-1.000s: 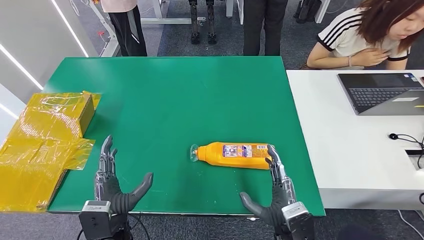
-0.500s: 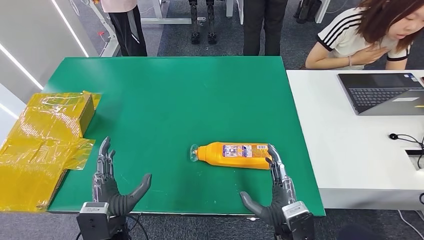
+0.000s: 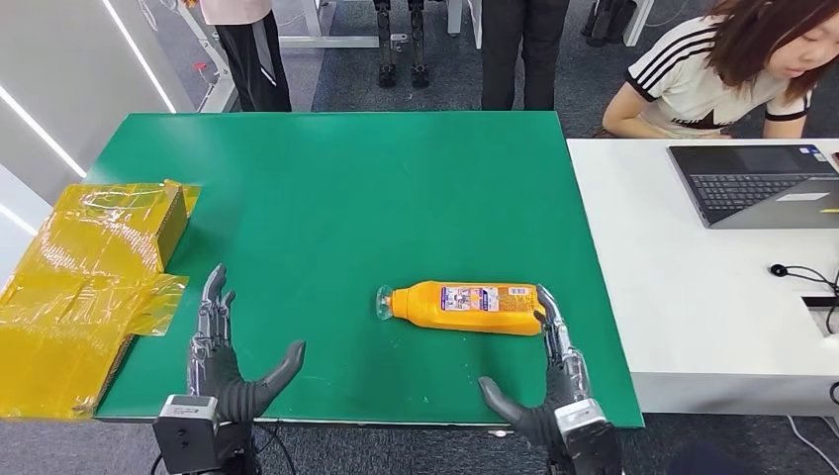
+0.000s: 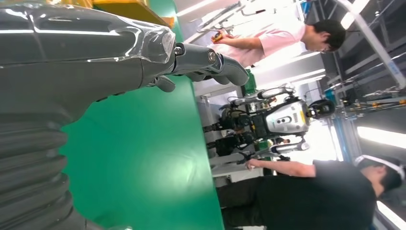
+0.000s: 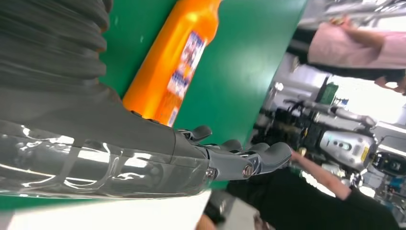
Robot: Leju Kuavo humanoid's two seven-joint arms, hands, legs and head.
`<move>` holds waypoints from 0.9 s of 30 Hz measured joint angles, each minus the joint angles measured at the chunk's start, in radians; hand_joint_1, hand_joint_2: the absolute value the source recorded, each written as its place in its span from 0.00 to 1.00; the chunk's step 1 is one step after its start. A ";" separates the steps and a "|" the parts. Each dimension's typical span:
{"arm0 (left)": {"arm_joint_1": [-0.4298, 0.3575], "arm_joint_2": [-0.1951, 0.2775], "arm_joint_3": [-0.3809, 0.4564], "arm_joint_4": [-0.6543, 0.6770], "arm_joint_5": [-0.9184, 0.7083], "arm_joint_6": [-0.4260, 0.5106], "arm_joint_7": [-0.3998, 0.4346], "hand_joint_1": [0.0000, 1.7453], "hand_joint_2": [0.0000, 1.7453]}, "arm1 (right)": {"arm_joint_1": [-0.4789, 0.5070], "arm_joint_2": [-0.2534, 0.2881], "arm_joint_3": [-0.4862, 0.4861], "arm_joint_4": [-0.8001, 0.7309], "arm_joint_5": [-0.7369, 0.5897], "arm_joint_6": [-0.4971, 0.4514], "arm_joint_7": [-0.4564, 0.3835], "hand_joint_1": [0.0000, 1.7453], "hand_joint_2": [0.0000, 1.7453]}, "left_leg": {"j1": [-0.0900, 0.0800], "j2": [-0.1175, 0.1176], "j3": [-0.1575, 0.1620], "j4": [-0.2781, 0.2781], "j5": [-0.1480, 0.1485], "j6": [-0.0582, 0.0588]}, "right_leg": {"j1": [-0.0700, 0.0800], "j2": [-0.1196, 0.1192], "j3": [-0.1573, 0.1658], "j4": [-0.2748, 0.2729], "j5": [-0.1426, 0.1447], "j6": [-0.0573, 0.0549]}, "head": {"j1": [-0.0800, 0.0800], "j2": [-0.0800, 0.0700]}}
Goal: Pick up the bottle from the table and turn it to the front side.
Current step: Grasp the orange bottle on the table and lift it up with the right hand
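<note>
Nearest the table's front edge, my left hand [image 3: 220,361] is held open above the green table [image 3: 326,188], fingers stretched forward and thumb splayed toward the middle, holding nothing. My right hand [image 3: 549,381] is open too, at the front right, thumb pointing inward and fingertips [image 3: 542,302] reaching up to the base end of the orange bottle [image 3: 462,307]; whether they touch it I cannot tell. That bottle lies on its side, cap [image 3: 382,302] toward my left, its printed label [image 3: 470,298] facing up, in the front right part of the green surface; my right wrist camera shows the same orange bottle [image 5: 174,67] lying just past my fingers [image 5: 249,158]. Off to my left, yellow-taped cardboard packaging [image 3: 84,287] sits at the table's edge. To my right stands a white table [image 3: 693,297] with an open laptop [image 3: 757,183] and a black cable [image 3: 801,275]. Farther back, a person in a striped-sleeve top [image 3: 712,74] leans at that white table, and two more people [image 3: 242,49] stand beyond the green table's far edge.
</note>
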 joint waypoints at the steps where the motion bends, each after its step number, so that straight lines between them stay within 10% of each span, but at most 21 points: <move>1: -0.008 -0.002 0.000 0.003 0.000 -0.001 -0.001 0.00 1.00 | -0.006 0.000 -0.006 0.000 0.039 -0.012 0.007 0.00 1.00 | 0.000 0.000 0.000 0.000 0.000 0.000 | 0.000 0.000 0.000 0.000 0.000 0.000 | 0.000 0.000; 13: -0.068 -0.025 -0.009 0.061 0.000 -0.040 -0.007 0.00 1.00 | -0.158 -0.041 -0.074 0.100 0.324 -0.093 0.111 0.00 1.00 | 0.000 0.001 0.001 0.000 0.000 0.000 | 0.000 0.001 0.001 0.000 0.000 0.000 | 0.000 0.000; 27: -0.154 -0.023 -0.035 0.146 0.027 -0.084 -0.002 0.00 1.00 | -0.616 -0.196 0.053 0.600 0.356 0.329 0.368 0.00 1.00 | 0.000 0.001 0.002 0.001 0.002 0.000 | 0.000 0.001 0.002 0.001 0.003 0.000 | 0.000 0.000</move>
